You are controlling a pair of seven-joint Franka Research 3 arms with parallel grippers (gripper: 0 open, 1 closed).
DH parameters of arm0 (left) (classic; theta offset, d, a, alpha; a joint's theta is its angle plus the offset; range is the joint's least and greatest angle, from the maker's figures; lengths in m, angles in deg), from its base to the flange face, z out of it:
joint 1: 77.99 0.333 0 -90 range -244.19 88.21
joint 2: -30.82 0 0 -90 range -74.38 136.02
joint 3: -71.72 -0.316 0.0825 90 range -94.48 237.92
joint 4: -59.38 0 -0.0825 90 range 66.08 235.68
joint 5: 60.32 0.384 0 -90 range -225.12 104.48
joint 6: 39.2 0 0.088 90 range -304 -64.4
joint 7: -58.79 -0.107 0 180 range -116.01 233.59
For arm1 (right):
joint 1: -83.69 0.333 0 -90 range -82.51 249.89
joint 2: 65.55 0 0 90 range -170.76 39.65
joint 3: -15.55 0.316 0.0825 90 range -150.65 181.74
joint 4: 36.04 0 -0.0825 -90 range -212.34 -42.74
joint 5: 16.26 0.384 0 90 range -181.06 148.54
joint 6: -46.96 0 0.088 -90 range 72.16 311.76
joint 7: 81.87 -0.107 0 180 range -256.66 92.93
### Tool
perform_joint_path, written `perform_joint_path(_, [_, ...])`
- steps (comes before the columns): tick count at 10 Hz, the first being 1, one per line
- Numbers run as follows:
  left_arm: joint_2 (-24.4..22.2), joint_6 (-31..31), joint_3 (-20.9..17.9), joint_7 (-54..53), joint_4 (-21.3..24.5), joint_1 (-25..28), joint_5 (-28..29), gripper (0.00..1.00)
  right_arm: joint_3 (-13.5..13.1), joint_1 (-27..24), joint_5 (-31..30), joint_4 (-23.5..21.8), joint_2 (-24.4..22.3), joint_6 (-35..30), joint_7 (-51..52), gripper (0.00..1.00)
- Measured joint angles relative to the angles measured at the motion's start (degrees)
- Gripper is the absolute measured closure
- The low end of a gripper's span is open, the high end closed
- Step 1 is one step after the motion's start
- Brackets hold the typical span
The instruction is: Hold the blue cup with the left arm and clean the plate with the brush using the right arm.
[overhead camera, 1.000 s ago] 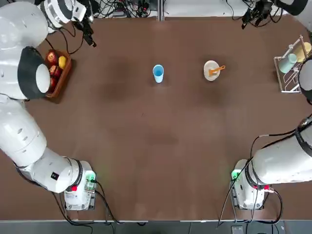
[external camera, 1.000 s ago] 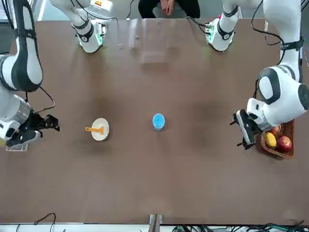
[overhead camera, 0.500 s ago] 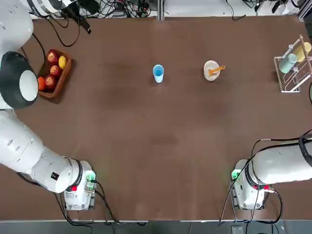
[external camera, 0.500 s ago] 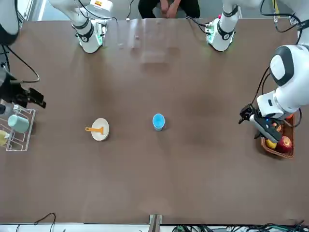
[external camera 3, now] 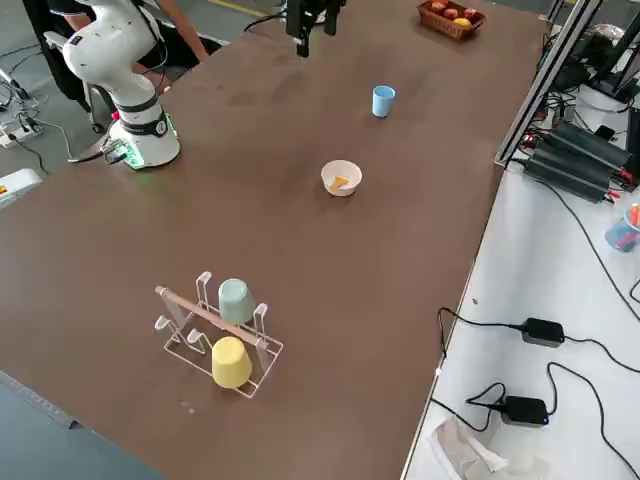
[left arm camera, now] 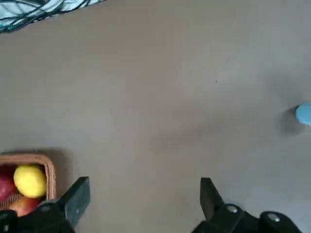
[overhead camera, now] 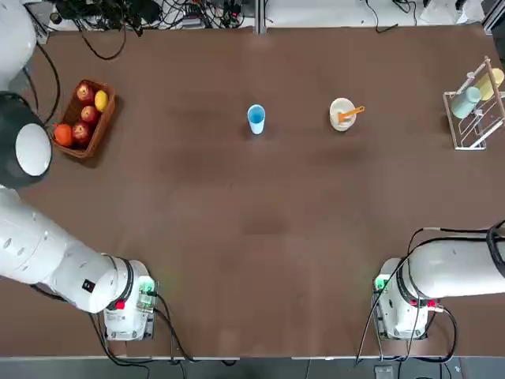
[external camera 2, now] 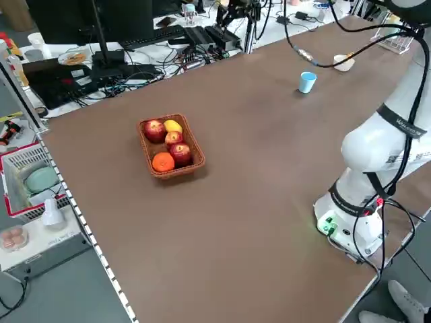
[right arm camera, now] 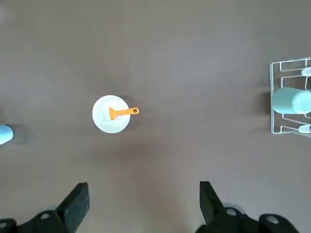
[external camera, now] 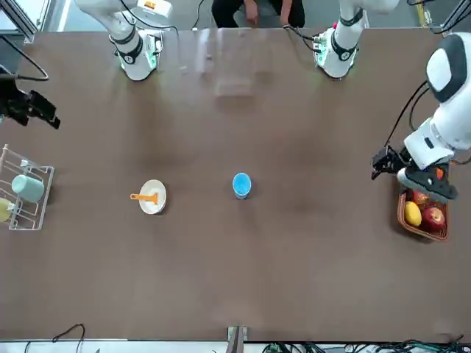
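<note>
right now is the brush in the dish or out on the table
In the dish: the brush has its head inside the dish, and its handle sticks out past the rim.

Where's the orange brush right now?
In the top view, the orange brush lies in the white dish, right of the blue cup.

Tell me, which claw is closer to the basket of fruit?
Left. The left claw hangs open above the table, close to the basket. The right claw, also open, is across the table on the robot's right, near the white rack.
</note>
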Motion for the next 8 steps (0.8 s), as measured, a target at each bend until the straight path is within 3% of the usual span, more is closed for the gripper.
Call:
perform_joint_path(3, [-0.37,10.41,1.34,10.88,-9.97,-0.22,3.26,0.00,0.00,0.00,-0.28,-1.25,-0.02,2.88,-0.08,0.00])
perform_joint_path(8, [-0.31,16.03,1.26,12.60,-13.07,0.14,3.35,0.00,-0.02,0.00,-2.36,-4.02,-0.06,5.70,-0.08,0.00])
